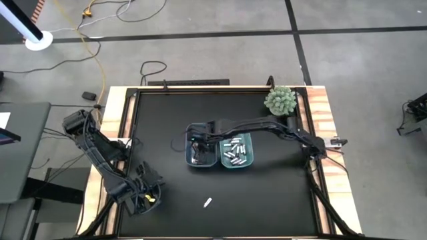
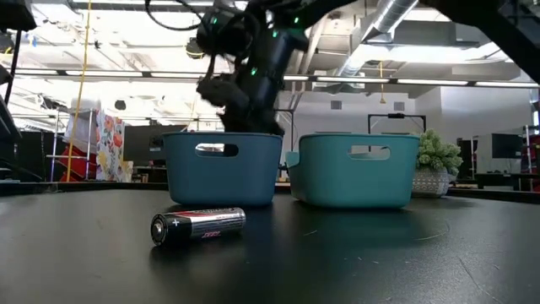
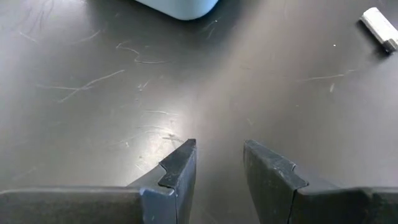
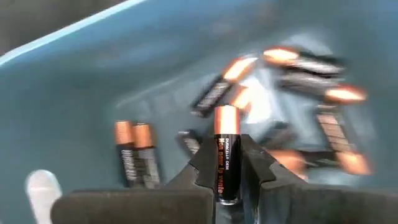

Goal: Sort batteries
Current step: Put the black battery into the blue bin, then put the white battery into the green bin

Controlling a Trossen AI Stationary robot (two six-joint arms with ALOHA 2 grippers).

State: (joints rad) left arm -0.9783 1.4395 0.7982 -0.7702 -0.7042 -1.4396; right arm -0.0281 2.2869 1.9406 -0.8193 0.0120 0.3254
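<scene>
My right gripper (image 4: 227,158) hangs over the blue bin (image 1: 198,152), shut on a black battery with a copper end (image 4: 226,118). Several black and copper batteries (image 4: 311,112) lie on that bin's floor. The teal bin (image 1: 237,152) beside it holds several silvery batteries. One silvery-white battery (image 1: 208,202) lies on its side on the black table near the front edge, and the low view shows it too (image 2: 198,226). My left gripper (image 3: 219,155) stands open over bare table at the near left (image 1: 148,193), apart from that battery (image 3: 379,28). My right gripper pinches the battery's dark body (image 4: 225,163) between its two fingers. The battery lies along the fingers, and its copper end sticks out past their tips. The fingers slant down from above into the blue bin. The battery is clear of the bin's floor.
The two bins stand side by side at the table's middle (image 2: 224,169), (image 2: 359,173). A small potted plant (image 1: 280,100) stands at the far right corner. Wooden rails border the black table top (image 1: 167,113), with bare surface on its left and near parts.
</scene>
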